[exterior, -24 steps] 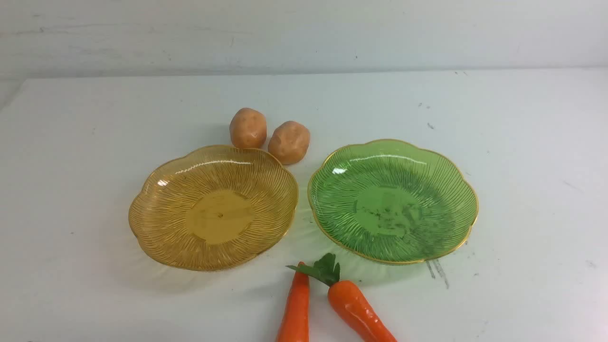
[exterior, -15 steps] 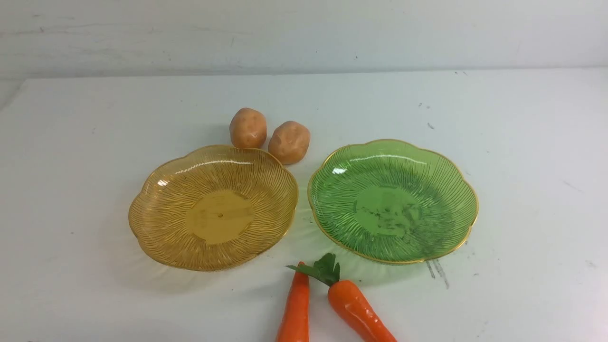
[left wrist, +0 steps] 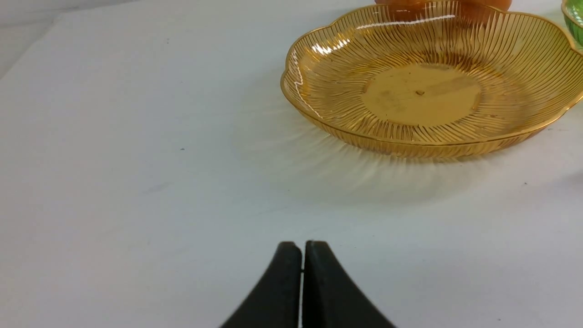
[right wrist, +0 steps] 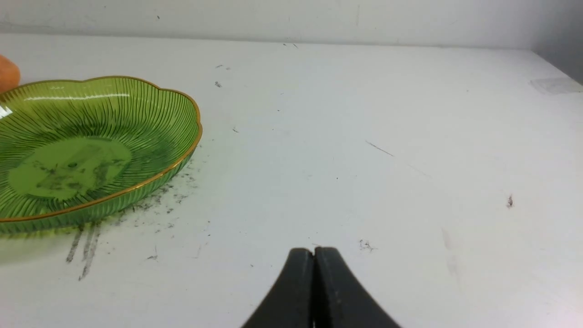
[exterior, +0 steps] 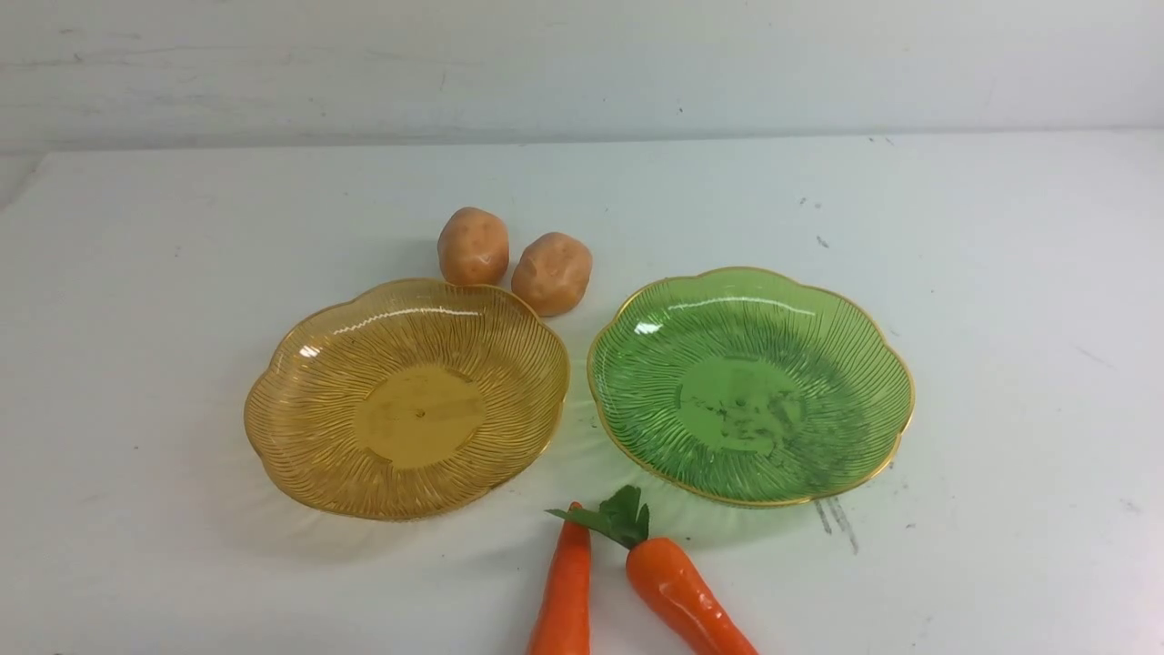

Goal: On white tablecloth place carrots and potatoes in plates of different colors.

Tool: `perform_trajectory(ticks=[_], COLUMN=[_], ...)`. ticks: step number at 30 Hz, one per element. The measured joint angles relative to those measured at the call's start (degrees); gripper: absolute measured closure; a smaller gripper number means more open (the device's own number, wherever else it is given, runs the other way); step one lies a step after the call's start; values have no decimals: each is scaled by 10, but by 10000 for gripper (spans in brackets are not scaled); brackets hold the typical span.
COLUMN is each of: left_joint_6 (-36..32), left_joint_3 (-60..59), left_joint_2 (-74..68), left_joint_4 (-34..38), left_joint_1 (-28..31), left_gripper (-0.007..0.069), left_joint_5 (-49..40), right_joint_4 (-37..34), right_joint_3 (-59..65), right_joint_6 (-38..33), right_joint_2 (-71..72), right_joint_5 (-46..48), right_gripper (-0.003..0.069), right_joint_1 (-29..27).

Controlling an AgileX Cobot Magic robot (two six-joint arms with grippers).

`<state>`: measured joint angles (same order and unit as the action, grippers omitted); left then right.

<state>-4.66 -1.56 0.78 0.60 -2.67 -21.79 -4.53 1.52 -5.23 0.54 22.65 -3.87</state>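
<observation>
On the white tablecloth (exterior: 164, 273) an amber-yellow plate (exterior: 300, 428) stands left of a green plate (exterior: 846, 364); both hold nothing. Two potatoes (exterior: 473, 246) (exterior: 552, 273) sit just behind the amber plate. Two carrots (exterior: 564, 591) (exterior: 682, 596) lie at the front edge, leafy tops toward the plates. My left gripper (left wrist: 303, 246) is shut and empty, over bare cloth short of the amber plate (left wrist: 319, 91). My right gripper (right wrist: 314, 251) is shut and empty, beside the green plate (right wrist: 159, 118). Neither arm shows in the front view.
A pale wall (exterior: 582, 64) runs along the table's far edge. Dark scuff marks (exterior: 837, 518) lie by the green plate's front right. A potato's edge (right wrist: 7, 73) shows behind the green plate in the right wrist view.
</observation>
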Motion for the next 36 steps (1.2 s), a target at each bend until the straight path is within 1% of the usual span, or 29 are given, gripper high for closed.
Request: perform_trajectory(ticks=[4, 6, 8, 10, 11, 12, 13, 14, 15, 16, 17, 19, 20, 21, 23, 25, 28, 29, 30, 31, 32, 33, 35, 36], left_joint_6=[13, 32, 90, 117, 121, 129, 132, 135, 136, 138, 138, 138, 139, 139, 133, 120, 97, 90, 86, 83, 82, 81, 71, 66], left_joint_3=[0, 0, 0, 0, 0, 0, 0, 0, 0, 0, 0, 0, 6, 22, 73, 151, 277, 314, 349, 380, 408, 438, 470, 472], left_joint_2=[0, 0, 0, 0, 0, 0, 0, 0, 0, 0, 0, 0, 0, 0, 0, -10, -75, -112, -140, -187, -229, -283, -396, -419], left_joint_4=[30, 65, 177, 251, 258, 304, 321, 358, 368, 417, 420, 450, 454, 451, 415, 353, 267, 240, 224, 204, 191, 175, 156, 153], left_joint_1=[0, 0, 0, 0, 0, 0, 0, 0, 0, 0, 0, 0, 0, 0, 0, 0, 0, 0, 0, 0, 0, -1, -1, -1], left_gripper=[628, 628, 628, 628, 628, 628, 628, 628, 628, 628, 628, 628, 628, 628, 628, 628, 628, 628, 628, 628, 628, 628, 628, 628], left_joint_5=[21, 44, 103, 129, 132, 152, 165, 193, 201, 258, 264, 347, 381, 393, 387, 340, 189, 109, 49, -45, -125, -229, -365, -388], right_joint_4=[0, 0, 0, 0, 1, 1, -1, -9, -15, -60, -75, -192, -253, -321, -403, -423, -443, -448, -450, -449, -438, -426, -416, -416], right_joint_3=[0, 0, 0, 0, 0, 0, 0, 0, 0, 2, 2, 3, 3, 3, 3, 3, 3, 3, -1, -12, -38, -66, -150, -187], right_joint_6=[0, 0, 0, 0, 0, 0, 1, 6, 9, 32, 40, 104, 135, 164, 178, 165, 149, 147, 140, 125, 90, 60, -4, -18], right_joint_2=[0, 0, 0, 0, 0, 0, 0, 0, 0, 0, 0, 0, 0, 0, 0, 0, 0, 0, 0, 0, 0, -2, -38, -61], right_joint_5=[0, 0, 0, 0, 0, 0, -2, -6, -9, -42, -53, -126, -152, -173, -196, -204, -204, -201, -190, -170, -132, -101, -17, 7], right_gripper=[674, 674, 674, 674, 674, 674, 674, 674, 674, 674, 674, 674, 674, 674, 674, 674, 674, 674, 674, 674, 674, 674, 674, 674], right_joint_1=[0, 0, 0, 0, 0, 0, 0, 0, 0, 2, 2, 2, 2, 2, 2, 2, 2, 2, 3, 6, 13, 18, 27, 29])
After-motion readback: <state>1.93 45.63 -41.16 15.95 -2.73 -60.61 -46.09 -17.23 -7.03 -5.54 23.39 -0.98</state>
